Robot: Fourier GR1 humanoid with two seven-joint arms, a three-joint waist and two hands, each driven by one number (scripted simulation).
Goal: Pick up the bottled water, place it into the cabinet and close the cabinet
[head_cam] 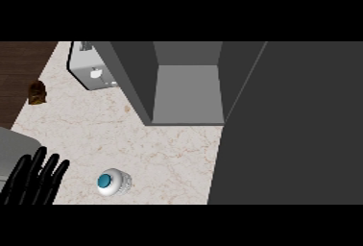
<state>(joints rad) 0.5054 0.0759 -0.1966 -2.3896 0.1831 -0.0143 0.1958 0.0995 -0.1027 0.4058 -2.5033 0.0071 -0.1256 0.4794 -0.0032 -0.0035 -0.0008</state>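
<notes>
The bottled water [112, 182] stands upright on the marble counter at the lower left, seen from above as a white round body with a teal cap. My left hand [35, 178] shows at the lower left edge, fingers straight and pointing up, a short way left of the bottle and not touching it. The grey cabinet [186, 91] stands open at the top centre, with its inner shelf bare. Its open door [291, 125] fills the right side as a large dark panel. My right hand is out of sight.
A white appliance [90, 72] sits at the top left by the cabinet's side wall. A small brown object [37, 92] lies at the counter's left edge. Bare marble [156, 149] runs between bottle and cabinet.
</notes>
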